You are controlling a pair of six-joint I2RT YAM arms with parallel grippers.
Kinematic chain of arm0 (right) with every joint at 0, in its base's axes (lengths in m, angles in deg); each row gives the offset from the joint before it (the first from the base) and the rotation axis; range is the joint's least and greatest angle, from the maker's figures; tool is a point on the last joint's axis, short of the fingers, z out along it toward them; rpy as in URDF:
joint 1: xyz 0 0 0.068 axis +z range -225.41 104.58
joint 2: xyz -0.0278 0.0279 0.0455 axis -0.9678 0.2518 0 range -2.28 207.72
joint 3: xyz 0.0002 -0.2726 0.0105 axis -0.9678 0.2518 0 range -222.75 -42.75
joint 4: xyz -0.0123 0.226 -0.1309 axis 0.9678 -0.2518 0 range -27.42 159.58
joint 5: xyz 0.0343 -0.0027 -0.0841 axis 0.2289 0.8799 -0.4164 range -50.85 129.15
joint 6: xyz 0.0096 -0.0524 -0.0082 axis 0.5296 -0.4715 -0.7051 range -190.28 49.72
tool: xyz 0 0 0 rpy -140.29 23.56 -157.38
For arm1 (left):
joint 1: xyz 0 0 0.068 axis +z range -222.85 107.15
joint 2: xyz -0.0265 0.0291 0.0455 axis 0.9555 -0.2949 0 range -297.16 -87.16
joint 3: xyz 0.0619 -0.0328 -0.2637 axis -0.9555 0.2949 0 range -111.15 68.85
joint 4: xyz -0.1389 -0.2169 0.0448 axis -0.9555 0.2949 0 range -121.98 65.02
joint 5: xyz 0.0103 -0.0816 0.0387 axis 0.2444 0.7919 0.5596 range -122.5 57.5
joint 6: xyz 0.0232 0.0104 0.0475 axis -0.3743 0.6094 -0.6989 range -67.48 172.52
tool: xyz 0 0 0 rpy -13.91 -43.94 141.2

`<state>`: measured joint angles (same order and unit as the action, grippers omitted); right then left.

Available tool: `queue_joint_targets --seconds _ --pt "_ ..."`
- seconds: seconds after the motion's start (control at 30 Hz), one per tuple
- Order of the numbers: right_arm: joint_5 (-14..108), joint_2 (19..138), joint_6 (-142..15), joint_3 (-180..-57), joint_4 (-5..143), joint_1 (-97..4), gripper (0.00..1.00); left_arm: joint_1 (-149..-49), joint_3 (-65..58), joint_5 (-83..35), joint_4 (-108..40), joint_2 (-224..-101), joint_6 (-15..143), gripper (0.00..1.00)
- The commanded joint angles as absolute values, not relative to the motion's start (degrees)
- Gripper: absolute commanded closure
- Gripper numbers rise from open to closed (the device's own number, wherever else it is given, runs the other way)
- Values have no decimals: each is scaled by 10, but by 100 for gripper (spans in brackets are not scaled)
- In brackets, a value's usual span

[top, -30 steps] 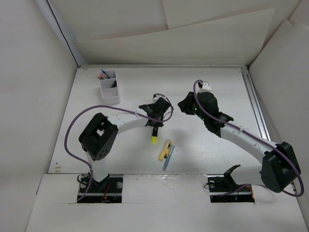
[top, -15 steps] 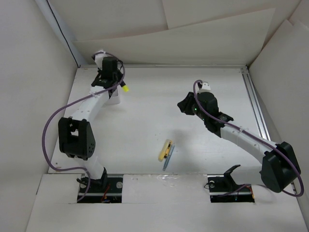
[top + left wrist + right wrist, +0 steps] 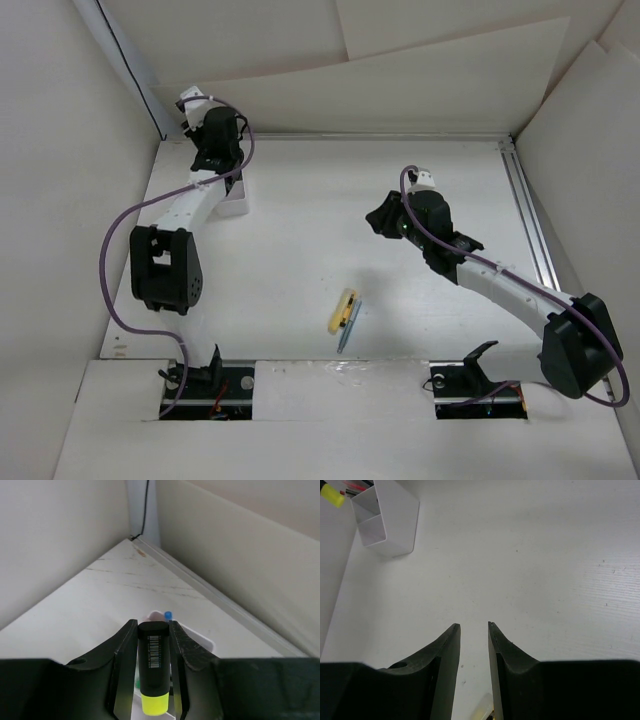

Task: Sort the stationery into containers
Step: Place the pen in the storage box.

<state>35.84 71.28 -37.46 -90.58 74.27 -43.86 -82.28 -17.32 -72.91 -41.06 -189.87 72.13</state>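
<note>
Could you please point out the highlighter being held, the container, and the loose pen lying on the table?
highlighter (image 3: 152,667), left wrist view, on its black barrel.
container (image 3: 400,527), right wrist view, on its outer side wall.
pen (image 3: 350,325), top external view, on mid-shaft.

Tally from my station: one highlighter, one utility knife, one loose pen, one box, two arms.

I count one yellow-green highlighter: the held highlighter (image 3: 152,670) sits in the left gripper (image 3: 152,630), and a yellow utility knife lies on the table (image 3: 300,230). One grey-blue pen (image 3: 350,327) lies just beside the knife. There is one white container (image 3: 395,525), with two compartments that I can make out from the right wrist. Inside it I see at least one blue-tipped pen (image 3: 168,615) and some red pens (image 3: 356,486), too bunched for me to number. There are two arms with one gripper each, the right gripper (image 3: 473,626) being the second.
</note>
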Motion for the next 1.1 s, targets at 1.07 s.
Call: queue_joint_targets --seconds 1.07 --pt "396 699 -400 -902 805 -441 65 -852 -111 -814 -782 -2029 473 100"
